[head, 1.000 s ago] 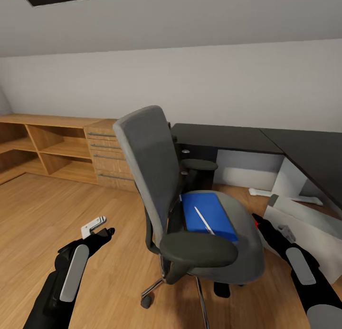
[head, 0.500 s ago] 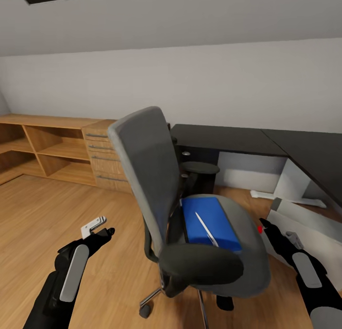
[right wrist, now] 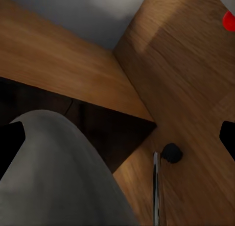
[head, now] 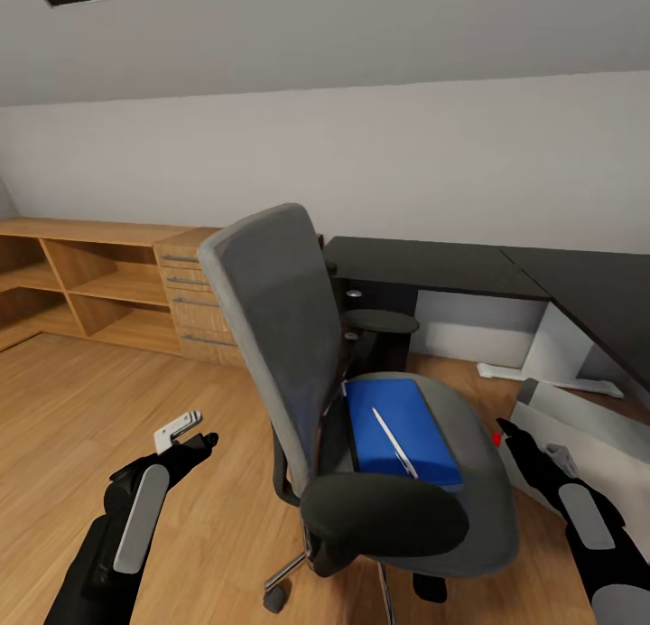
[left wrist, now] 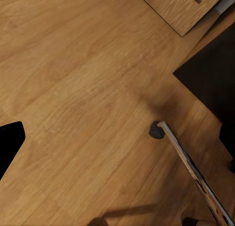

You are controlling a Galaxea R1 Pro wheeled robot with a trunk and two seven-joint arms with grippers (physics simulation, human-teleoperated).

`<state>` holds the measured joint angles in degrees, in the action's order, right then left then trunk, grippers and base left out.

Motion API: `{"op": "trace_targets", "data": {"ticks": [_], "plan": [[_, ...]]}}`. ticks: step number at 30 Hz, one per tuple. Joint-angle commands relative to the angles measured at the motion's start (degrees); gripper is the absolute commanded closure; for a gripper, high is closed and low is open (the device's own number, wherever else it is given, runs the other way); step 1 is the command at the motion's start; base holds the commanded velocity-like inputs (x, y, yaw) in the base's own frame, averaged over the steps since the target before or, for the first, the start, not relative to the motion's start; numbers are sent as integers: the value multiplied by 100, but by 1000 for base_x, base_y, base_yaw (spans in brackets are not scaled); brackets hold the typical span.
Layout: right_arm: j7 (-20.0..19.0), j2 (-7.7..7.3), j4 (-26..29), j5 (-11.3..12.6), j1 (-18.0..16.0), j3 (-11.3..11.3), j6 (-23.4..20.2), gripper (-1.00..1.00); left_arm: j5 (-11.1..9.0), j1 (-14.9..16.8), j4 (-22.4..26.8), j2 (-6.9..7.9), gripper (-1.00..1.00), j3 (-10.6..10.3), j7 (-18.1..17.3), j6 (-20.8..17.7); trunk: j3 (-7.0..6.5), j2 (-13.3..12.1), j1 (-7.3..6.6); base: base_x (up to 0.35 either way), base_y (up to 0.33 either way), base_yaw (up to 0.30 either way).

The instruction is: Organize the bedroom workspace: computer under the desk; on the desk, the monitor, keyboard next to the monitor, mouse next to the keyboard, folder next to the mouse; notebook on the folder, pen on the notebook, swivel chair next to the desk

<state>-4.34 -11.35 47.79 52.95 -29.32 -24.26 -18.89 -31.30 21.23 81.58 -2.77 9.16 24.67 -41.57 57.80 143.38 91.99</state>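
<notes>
Wood floor [head: 81, 408] lies beneath 2 low arms flanking swivel chair [head: 361, 408].

The swivel chair [head: 361, 408] is standing in the near middle of the floor [head: 81, 408]. The folder [head: 397, 431] is lying on its seat, and the pen [head: 394, 443] is lying on the folder. The desk [head: 469, 268] is sitting behind and to the right of the chair, against the far wall. The wooden drawer unit [head: 185, 304] is standing left of the desk. The computer [head: 587, 440] is lying on the floor right of the chair.
</notes>
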Motion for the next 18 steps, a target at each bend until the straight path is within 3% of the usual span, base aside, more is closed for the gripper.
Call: {"op": "trace_targets", "data": {"ticks": [1, 13, 18], "plan": [[-17, 4, 3, 23, -4, -16, -34, -100, -61, 4, 7, -4, -100, 7, 46, -17, 6, 2, -1, 6, 0, 0], [-15, 19, 10, 39, -4, -5, -47, -100, -60, 4, 7, -4, -100, 7, 46, -17, 6, 2, -1, 1, 0, 0], [-8, 26, 11, 40, -4, 4, -52, -100, -60, 4, 7, -4, -100, 12, 46, -18, 6, 2, -1, 0, 0, 93]]}}
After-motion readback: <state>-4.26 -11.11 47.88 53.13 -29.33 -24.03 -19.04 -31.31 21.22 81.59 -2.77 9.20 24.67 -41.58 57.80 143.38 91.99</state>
